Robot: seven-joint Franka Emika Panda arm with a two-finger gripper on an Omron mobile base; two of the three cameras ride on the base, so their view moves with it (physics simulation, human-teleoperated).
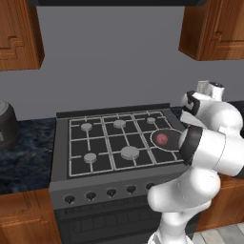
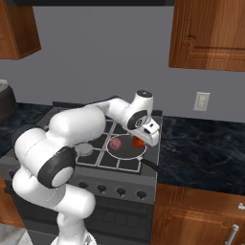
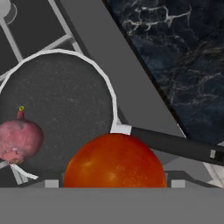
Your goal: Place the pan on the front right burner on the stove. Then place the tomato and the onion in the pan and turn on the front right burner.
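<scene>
Watching the hand view, I judged the main risk to be the tomato (image 3: 114, 161) coming down on the pan's thin rim rather than inside it: it sat low in that view, right over the spot where the slim dark handle (image 3: 175, 143) meets the rim, so a release there could have sent it rolling off onto the stove (image 1: 62, 157) or the dark counter (image 2: 206, 139). A second worry was knocking the onion (image 3: 19, 140), which already lay inside the pan (image 3: 61, 100) near its edge.

The gripper (image 2: 139, 141) hung over the right side of the pan on the front right burner, jaws spread wide around the tomato; the ball filled the gap between them, so I took it as held, though I could not see the contact itself. The burner knobs (image 2: 121, 191) looked untouched.
</scene>
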